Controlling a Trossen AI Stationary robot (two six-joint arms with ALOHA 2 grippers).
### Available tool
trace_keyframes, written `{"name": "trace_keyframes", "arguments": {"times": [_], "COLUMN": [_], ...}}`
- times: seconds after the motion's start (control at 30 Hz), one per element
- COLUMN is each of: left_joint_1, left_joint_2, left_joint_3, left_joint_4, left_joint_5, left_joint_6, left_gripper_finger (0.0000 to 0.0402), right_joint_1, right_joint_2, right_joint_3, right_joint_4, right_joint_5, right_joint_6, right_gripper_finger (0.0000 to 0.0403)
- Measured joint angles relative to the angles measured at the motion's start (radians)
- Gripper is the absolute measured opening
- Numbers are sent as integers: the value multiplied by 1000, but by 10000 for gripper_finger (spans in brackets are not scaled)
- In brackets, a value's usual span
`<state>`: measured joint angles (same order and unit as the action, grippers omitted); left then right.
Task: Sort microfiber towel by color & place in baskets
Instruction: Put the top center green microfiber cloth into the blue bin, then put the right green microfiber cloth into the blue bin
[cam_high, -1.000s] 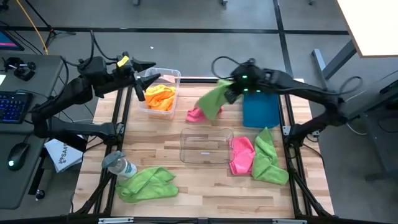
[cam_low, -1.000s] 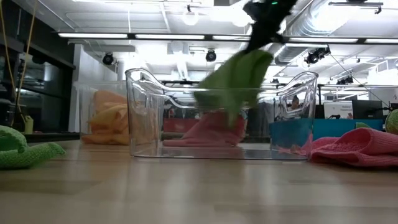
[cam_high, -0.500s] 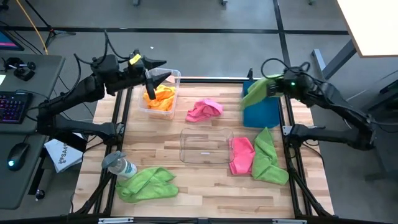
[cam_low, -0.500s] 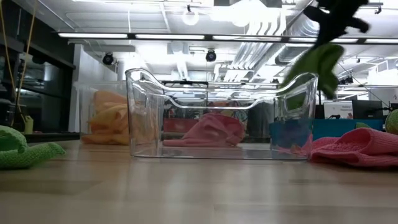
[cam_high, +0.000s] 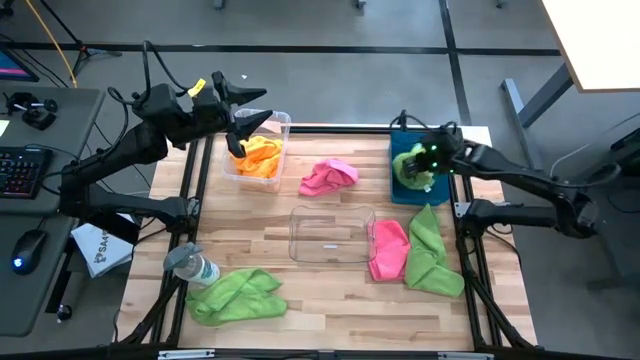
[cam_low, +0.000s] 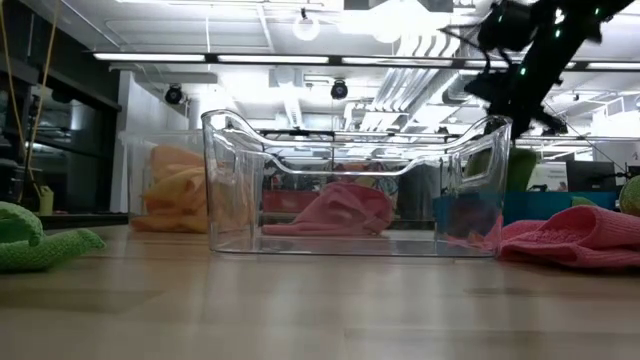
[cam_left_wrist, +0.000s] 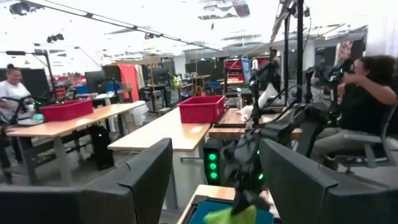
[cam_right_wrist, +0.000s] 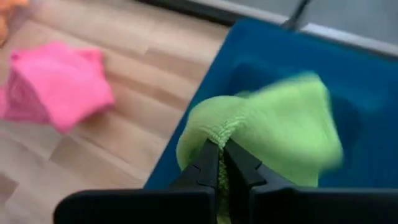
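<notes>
Between my right gripper's (cam_right_wrist: 219, 163) clenched jaws sits a lime green towel (cam_right_wrist: 267, 134), pinched at a fold and hanging over the solid blue basket (cam_right_wrist: 367, 93) directly below. Beside that basket, on the wood, lies a pink towel (cam_right_wrist: 56, 87). Farther off, my left gripper (cam_high: 243, 112) hovers with jaws spread, holding nothing, above the clear basket (cam_high: 278, 125) of orange towels (cam_high: 257, 155). 1 more clear basket (cam_high: 330, 235) stands mid-table, with pink and green towels (cam_high: 412, 250) beside it.

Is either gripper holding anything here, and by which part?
The right gripper is shut on a green towel, pinching a bunched fold of it over the blue basket. The left gripper, open above the orange towels' basket, holds nothing.
</notes>
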<state>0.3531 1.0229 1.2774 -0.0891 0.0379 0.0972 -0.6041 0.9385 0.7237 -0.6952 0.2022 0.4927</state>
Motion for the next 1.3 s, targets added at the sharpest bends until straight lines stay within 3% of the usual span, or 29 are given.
{"name": "trace_keyframes", "arguments": {"times": [0.43,0.7,0.83,1.13,1.3], "left_joint_1": [0,0,0,-1,-1], "left_joint_2": [0,0,8,80,121], "left_joint_3": [0,0,0,0,0], "left_joint_4": [6,5,6,6,27], "left_joint_5": [10,2,1,-1,7], "left_joint_6": [-15,-15,-15,-18,-165], "left_gripper_finger": [229,229,229,229,229], "right_joint_1": [0,0,0,0,0], "right_joint_2": [62,62,62,63,63], "right_joint_3": [-52,-52,-52,-42,78], "right_joint_4": [-12,-59,-115,-172,-312], "right_joint_5": [-43,-82,-85,-111,-42], "right_joint_6": [6,34,52,2,-34], "right_gripper_finger": [3,38,87,254,294]}}
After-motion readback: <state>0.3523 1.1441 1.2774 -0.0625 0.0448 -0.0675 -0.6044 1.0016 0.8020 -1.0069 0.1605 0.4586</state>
